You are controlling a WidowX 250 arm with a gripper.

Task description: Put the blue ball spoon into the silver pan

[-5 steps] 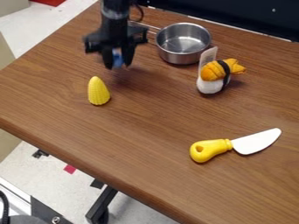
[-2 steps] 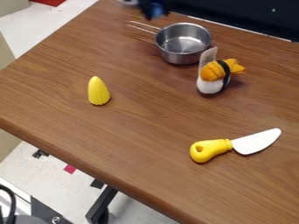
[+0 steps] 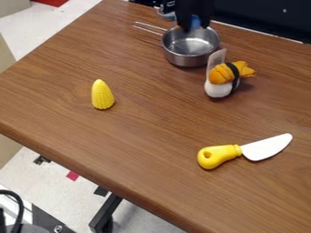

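The black gripper (image 3: 194, 25) hangs at the top of the view, over the back rim of the silver pan (image 3: 189, 46). It is shut on the blue ball spoon (image 3: 195, 21), whose blue part shows between the fingers. A greyish-blue round part, perhaps the spoon's other end, stands out to the left of the gripper. The pan sits upright on the wooden table, its handle pointing to the upper left, and its visible inside is bare metal.
Right of the pan, close to it, stands a sushi toy (image 3: 222, 78) with a clear upright piece behind. A yellow corn toy (image 3: 102, 94) is at left. A yellow-handled knife (image 3: 243, 151) lies at lower right. The table edge (image 3: 91, 170) runs diagonally below.
The gripper has risen from the table left of the pan, then moved right to the pan's back rim, carrying the blue spoon along. The pan and the toys have stayed put.
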